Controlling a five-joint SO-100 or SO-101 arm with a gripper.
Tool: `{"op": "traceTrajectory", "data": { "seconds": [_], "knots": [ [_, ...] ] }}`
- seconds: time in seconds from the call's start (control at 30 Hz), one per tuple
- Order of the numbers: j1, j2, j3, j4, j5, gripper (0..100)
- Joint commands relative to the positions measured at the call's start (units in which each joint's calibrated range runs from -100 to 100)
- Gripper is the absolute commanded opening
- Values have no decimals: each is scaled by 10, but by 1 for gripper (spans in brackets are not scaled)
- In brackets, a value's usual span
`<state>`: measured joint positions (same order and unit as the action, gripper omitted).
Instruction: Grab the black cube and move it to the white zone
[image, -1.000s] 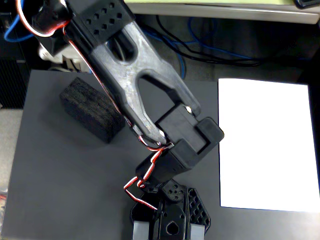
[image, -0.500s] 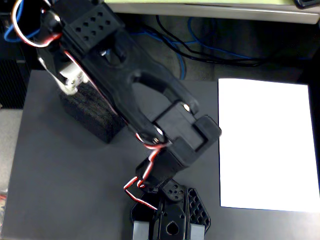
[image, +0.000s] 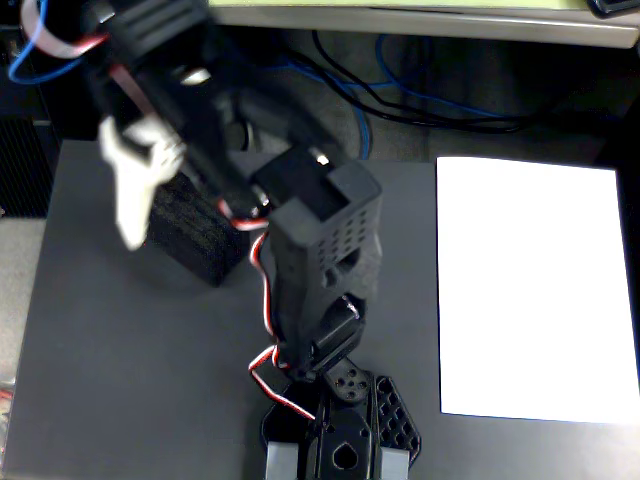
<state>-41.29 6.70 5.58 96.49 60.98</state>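
Black cube (image: 195, 235) left, white zone (image: 535, 290) right

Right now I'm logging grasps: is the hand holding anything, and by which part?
Cannot be told: the blurred hand sits at the black cube's left end, but contact isn't visible.

In the fixed view, the table (image: 130, 380) fills most of the frame. The arm's base (image: 340, 440) stands at the table's near edge, centre. The arm (image: 320, 250) reaches from the base up and to the left. The block (image: 195, 235) lies on the table at upper left, just beside the arm and partly under the gripper (image: 135, 200). The sheet (image: 530, 290) lies flat on the table's right side, well apart from the block. Cables (image: 420, 100) lie beyond the table's far edge.
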Motion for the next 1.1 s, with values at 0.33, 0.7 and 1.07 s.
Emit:
{"op": "traceTrajectory", "data": {
  "seconds": [0.33, 0.7, 1.07],
  "knots": [
    [-5, 0, -40, -28, -13, 33],
    [18, 1, -30, -31, -13, 33],
    [39, 1, 163, -153, 4, 33]
  ]
}}
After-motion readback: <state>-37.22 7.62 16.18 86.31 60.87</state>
